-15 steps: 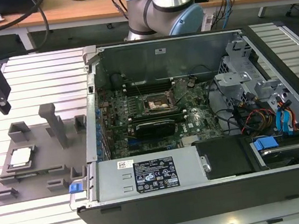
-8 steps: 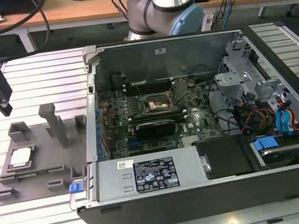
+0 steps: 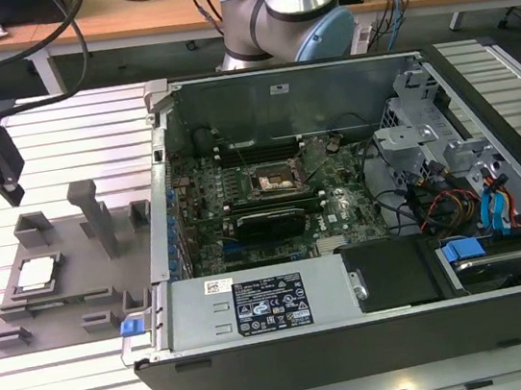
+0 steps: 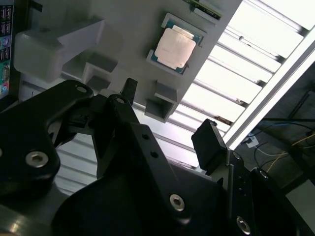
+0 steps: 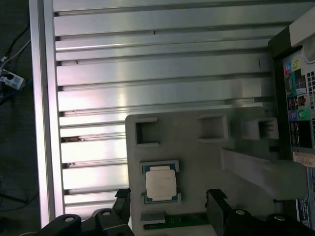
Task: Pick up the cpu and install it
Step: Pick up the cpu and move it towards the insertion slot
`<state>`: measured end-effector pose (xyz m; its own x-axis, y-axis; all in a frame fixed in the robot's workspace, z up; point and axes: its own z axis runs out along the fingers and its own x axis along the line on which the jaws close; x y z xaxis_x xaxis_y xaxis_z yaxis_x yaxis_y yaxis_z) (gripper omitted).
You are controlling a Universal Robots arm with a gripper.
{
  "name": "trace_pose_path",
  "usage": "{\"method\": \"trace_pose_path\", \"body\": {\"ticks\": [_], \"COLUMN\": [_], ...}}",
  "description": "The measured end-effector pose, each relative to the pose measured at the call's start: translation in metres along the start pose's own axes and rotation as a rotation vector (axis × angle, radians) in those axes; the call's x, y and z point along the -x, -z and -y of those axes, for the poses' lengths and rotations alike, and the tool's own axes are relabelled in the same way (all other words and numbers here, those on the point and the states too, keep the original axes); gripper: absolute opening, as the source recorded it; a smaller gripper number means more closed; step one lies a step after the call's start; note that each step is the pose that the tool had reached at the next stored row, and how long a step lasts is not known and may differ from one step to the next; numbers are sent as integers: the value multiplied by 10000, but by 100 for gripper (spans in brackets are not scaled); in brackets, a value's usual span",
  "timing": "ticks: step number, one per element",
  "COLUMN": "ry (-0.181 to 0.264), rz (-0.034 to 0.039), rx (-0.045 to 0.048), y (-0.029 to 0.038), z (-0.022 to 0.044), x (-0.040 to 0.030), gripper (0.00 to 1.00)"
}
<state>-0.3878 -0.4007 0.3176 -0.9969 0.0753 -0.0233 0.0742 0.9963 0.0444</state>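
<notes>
Open computer case (image 3: 379, 348), dark sheet metal, green motherboard exposed, black-framed socket (image 3: 276, 181) at centre. Slatted aluminium table (image 3: 57, 127) beneath. Grey plastic fixture tray (image 3: 78, 279), matte, with upright posts and square pockets, set just beside the case on the exterior view's left. The cpu (image 5: 160, 183), flat, square, silvery-white with a darker rim, is seated in a tray recess. Black gripper (image 5: 169, 197) is held clear of it, fingers spread apart.
</notes>
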Motion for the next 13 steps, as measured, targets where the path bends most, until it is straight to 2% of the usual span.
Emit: {"method": "trace_pose_path", "body": {"ticks": [13], "ry": [0], "rz": [0], "rx": [1], "y": [-100], "z": [5], "x": [-2], "gripper": [72]}}
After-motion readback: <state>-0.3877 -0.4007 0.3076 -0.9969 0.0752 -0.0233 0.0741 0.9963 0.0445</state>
